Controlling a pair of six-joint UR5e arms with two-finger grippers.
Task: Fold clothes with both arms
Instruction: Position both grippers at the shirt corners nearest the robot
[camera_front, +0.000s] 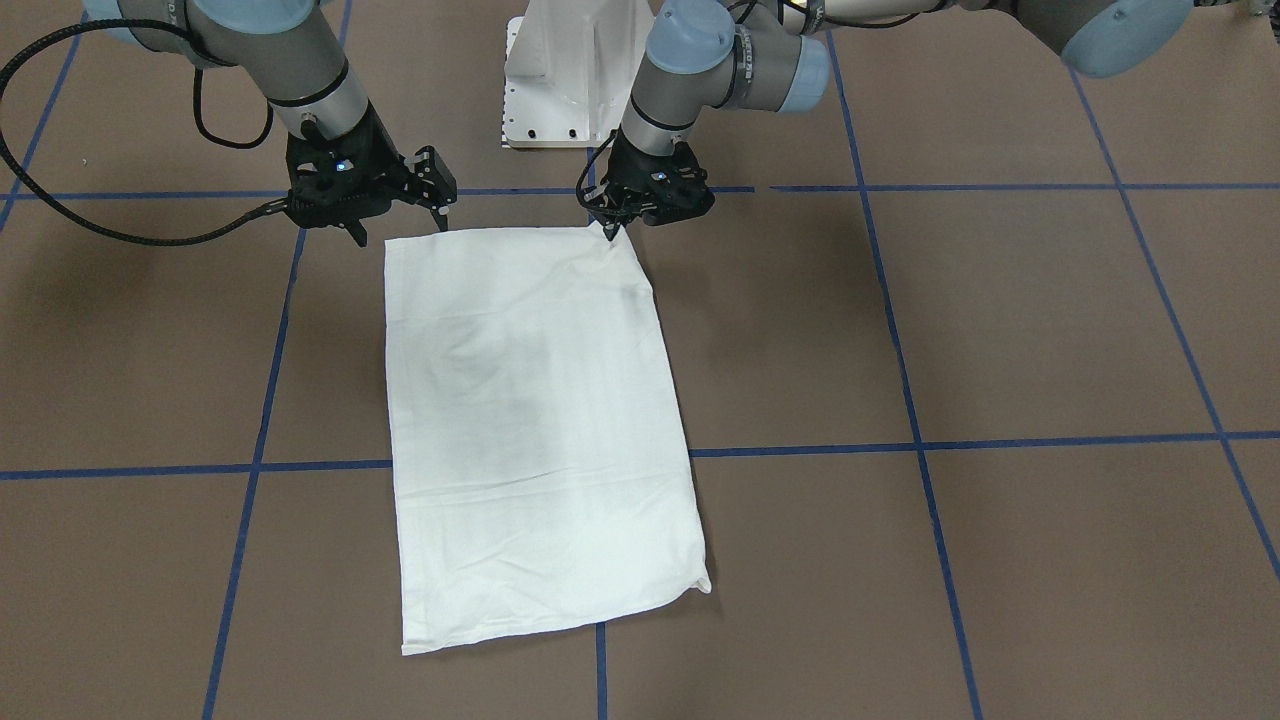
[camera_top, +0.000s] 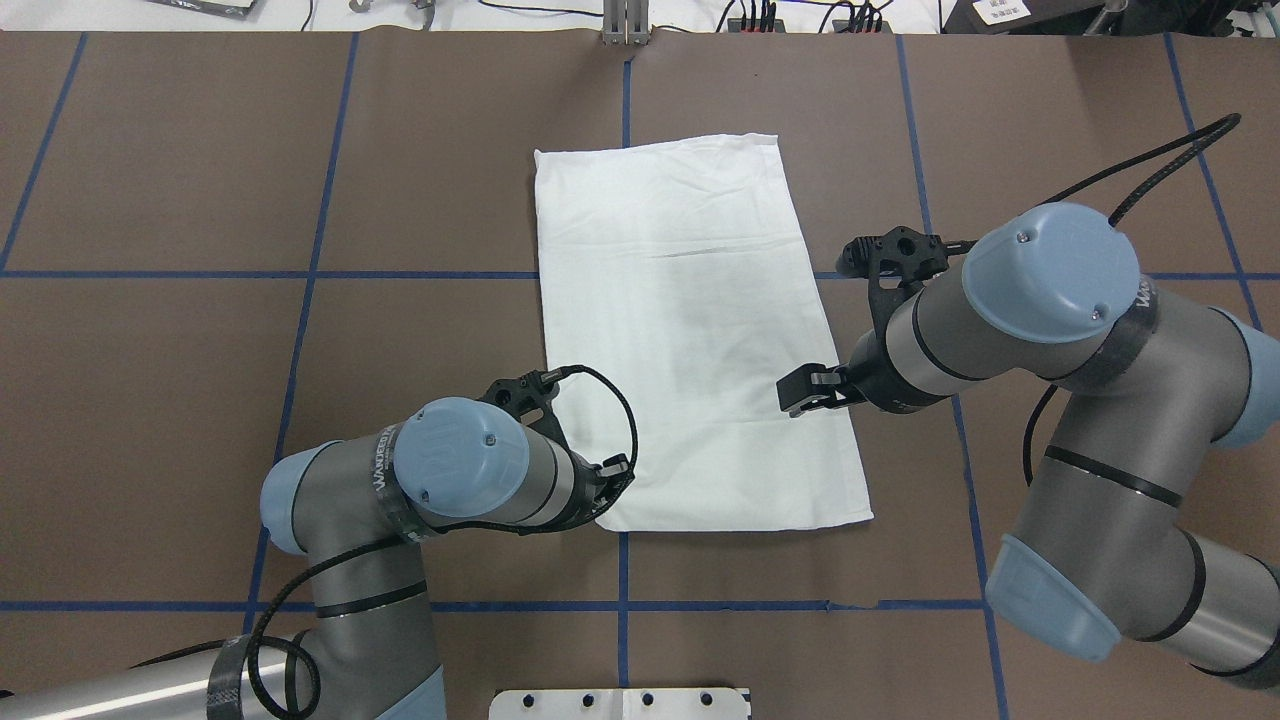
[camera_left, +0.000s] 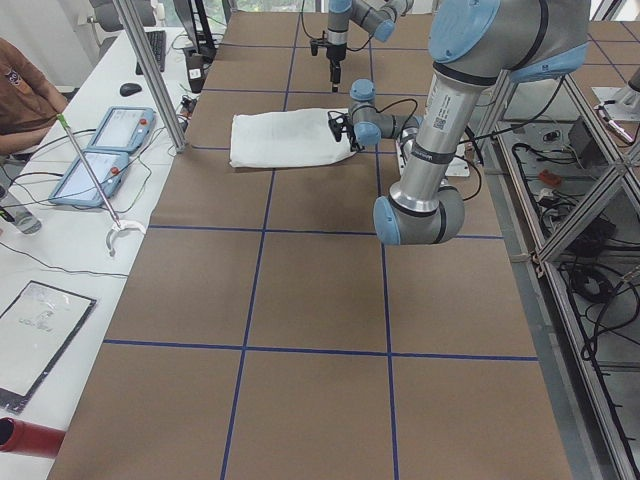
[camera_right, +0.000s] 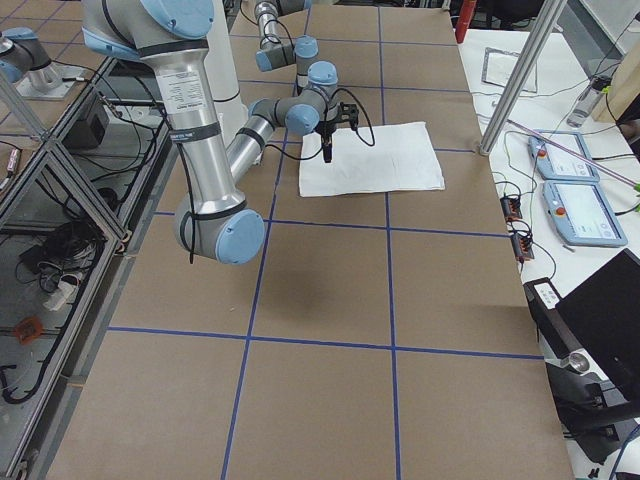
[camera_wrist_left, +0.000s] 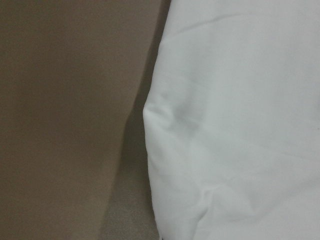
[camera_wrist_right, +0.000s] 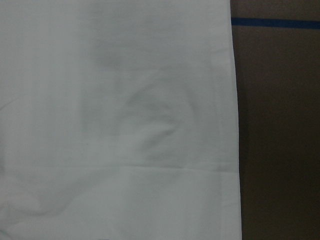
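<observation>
White T-shirt (camera_front: 530, 420), folded into a rectangle, lies mid-frame on the brown table (camera_front: 1000, 320) in the front-facing view, the left gripper (camera_front: 611, 229) pinching its upper-right corner, the right gripper (camera_front: 398, 225) spread wide at its upper-left corner.

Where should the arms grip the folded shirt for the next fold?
Probably pinch the shirt at both corners of its short edge nearest the robot, from above: it lies flat as a long rectangle, and the left gripper sits at one corner.

White "WANDER…" lettering, partly legible, on left arm (camera_top: 350, 500)
</observation>
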